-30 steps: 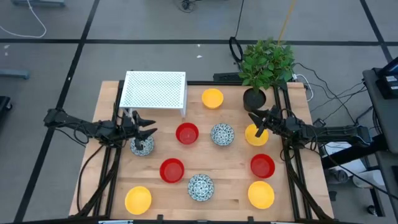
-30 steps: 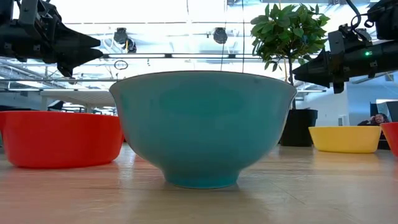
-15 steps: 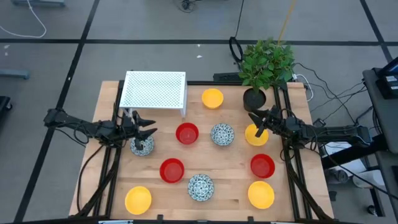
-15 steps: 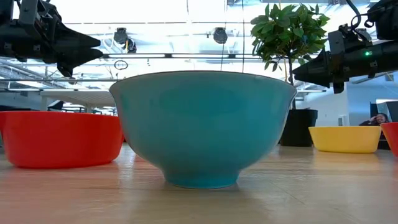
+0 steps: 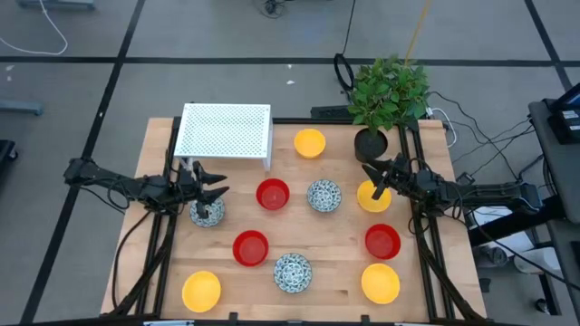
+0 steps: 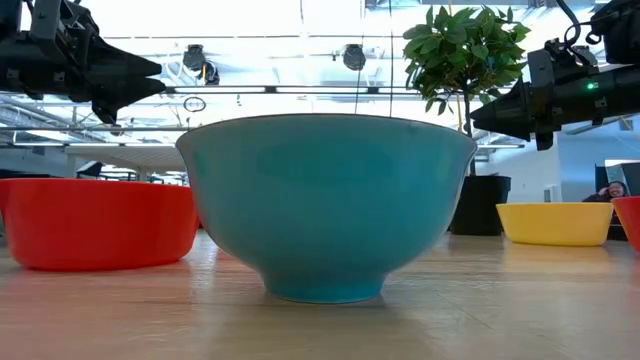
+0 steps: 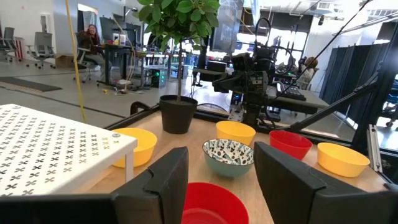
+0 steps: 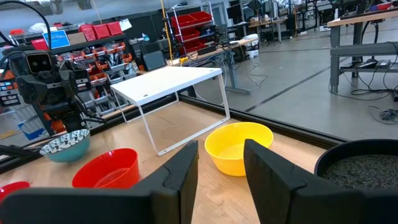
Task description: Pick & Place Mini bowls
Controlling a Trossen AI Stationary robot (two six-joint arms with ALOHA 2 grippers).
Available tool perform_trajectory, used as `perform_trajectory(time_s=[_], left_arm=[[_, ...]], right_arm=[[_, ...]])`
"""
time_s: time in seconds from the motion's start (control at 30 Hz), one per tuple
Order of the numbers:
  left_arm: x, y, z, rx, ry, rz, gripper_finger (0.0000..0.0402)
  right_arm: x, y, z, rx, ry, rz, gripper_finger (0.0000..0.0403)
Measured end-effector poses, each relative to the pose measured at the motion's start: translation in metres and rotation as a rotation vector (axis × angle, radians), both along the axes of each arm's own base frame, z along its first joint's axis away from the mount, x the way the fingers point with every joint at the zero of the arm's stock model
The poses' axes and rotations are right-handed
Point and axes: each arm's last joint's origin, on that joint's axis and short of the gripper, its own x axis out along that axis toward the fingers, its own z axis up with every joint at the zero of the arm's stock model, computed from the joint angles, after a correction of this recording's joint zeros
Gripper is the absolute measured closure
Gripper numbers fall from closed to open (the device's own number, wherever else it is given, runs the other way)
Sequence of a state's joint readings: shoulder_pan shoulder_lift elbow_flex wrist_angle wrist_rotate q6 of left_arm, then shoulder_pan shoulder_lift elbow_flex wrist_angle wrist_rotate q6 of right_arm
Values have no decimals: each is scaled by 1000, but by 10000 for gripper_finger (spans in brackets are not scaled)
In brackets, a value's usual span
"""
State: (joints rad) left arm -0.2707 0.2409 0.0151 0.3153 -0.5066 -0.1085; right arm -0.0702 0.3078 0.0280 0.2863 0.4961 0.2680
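Note:
Ten mini bowls stand upright on their bases on the wooden table: yellow ones (image 5: 310, 142) (image 5: 201, 291) (image 5: 381, 282), red ones (image 5: 273, 195) (image 5: 251, 248) (image 5: 382, 241), and speckled ones (image 5: 323, 196) (image 5: 293, 272). My left gripper (image 5: 220, 186) (image 7: 221, 168) is open. It hovers above a speckled bowl (image 5: 207, 214) and points toward the table's right. My right gripper (image 5: 372, 179) (image 8: 221, 158) is open. It hovers over a yellow bowl (image 5: 372, 197) and points left. In the low view both grippers (image 6: 150, 72) (image 6: 485, 110) hang well above the table.
A white perforated rack (image 5: 224, 130) stands at the far left, just beyond my left gripper. A black pot (image 5: 370, 143) with a leafy plant (image 5: 388, 91) stands at the far right, close to my right gripper. People sit in the room beyond the table.

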Motion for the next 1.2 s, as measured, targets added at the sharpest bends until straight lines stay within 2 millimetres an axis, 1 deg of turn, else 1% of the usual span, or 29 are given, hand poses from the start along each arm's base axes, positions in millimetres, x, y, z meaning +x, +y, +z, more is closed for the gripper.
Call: perform_trajectory(time_s=[0.7, 0.87, 1.2], left_arm=[[0, 0, 1, -4, -6, 0, 215], [-1, 0, 6, -46, -65, -3, 215], [-2, 1, 14, -62, -149, 17, 215]], right_arm=[[0, 0, 0, 0, 0, 0, 287], [0, 0, 0, 0, 0, 0, 287], [0, 0, 0, 0, 0, 0, 287]])
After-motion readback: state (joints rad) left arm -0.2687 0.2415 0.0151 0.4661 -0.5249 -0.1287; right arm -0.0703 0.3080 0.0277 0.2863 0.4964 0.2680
